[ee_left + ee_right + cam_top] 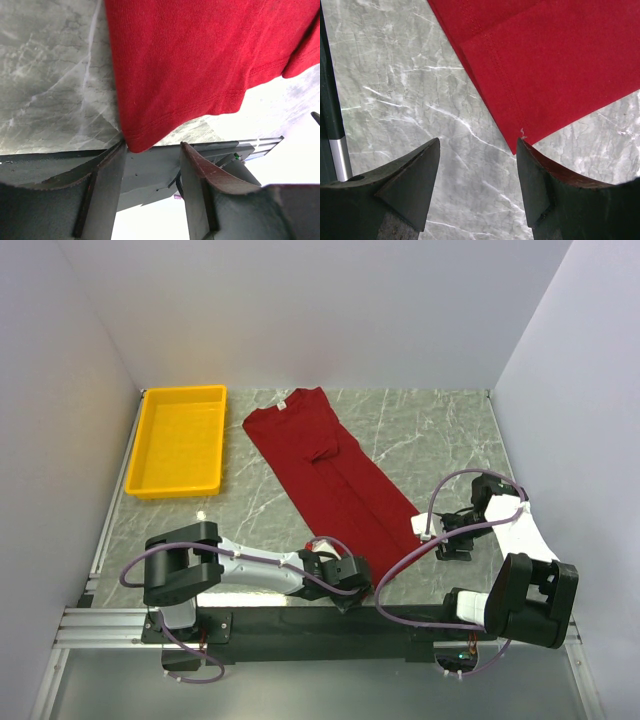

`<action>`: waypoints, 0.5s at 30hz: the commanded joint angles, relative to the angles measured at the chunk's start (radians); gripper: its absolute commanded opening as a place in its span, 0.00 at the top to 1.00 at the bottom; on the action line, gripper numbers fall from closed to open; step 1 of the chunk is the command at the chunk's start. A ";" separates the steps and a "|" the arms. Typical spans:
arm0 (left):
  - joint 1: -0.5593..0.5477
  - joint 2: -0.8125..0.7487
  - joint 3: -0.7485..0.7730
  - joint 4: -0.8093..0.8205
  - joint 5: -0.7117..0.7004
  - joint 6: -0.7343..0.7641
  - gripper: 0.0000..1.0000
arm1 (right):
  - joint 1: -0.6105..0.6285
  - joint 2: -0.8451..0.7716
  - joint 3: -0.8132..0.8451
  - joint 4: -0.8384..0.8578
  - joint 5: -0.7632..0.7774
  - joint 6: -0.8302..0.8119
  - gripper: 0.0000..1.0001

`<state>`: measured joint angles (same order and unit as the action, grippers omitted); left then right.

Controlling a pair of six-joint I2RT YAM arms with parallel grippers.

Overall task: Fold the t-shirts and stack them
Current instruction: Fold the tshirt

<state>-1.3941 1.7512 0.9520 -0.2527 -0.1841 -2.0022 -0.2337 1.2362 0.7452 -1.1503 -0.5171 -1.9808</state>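
Observation:
The dark red t-shirt (322, 465) lies flat on the marble table, folded into a long strip running from the back centre to the near right, white neck label at its far end. My left gripper (349, 576) sits low at the strip's near hem. In the left wrist view it (153, 146) is open, and the hem corner of the t-shirt (190, 65) reaches just to the left fingertip. My right gripper (443, 540) hovers at the strip's right hem corner. In the right wrist view it (478, 142) is open over bare marble, the t-shirt (555, 65) corner beside its right fingertip.
An empty yellow plastic tray (182, 391) stands at the back left. White walls close in the table on three sides. A metal rail (100, 625) and the arm bases run along the near edge, with purple cables looping off both arms.

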 commanded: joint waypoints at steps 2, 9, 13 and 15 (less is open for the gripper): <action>-0.016 0.005 -0.064 -0.162 -0.035 -0.196 0.45 | -0.004 -0.009 0.014 -0.032 -0.031 -0.105 0.31; -0.010 0.016 -0.105 -0.129 -0.049 -0.214 0.45 | -0.004 -0.018 0.005 -0.025 -0.023 -0.095 0.31; 0.007 0.042 -0.099 -0.108 -0.041 -0.198 0.47 | -0.004 -0.021 -0.003 -0.019 -0.017 -0.095 0.31; 0.012 0.053 -0.090 -0.114 -0.043 -0.196 0.47 | -0.006 -0.021 -0.004 -0.019 -0.015 -0.092 0.31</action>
<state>-1.3918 1.7248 0.9009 -0.2127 -0.1810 -2.0075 -0.2337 1.2362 0.7452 -1.1503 -0.5213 -1.9831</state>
